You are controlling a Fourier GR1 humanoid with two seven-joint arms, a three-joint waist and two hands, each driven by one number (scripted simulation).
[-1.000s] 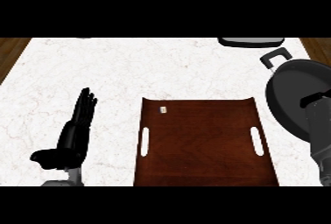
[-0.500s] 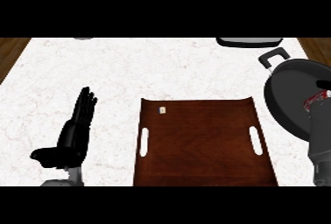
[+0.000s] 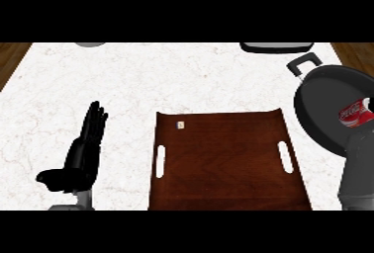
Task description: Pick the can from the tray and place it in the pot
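- The red can (image 3: 355, 112) is lying on its side inside the black pot (image 3: 325, 106), close to the right edge of the view.
- The pot is sitting on the white desk (image 3: 146, 84) at the right, just beside the tray, with its handle (image 3: 303, 63) pointing toward the far edge.
- The brown tray (image 3: 223, 158) is lying in the middle of the desk, holding only a small pale tag (image 3: 180, 125) near its far left corner.
- The left hand (image 3: 76, 158) is resting at the lower left, well apart from the tray, its fingers (image 3: 93, 123) straight, pressed together and pointing up, holding nothing.
- A grey forearm (image 3: 358, 173) is coming up at the right edge below the pot; I cannot tell how the right hand's fingers are standing.
- A dark grey object (image 3: 276, 47) is lying at the far edge.
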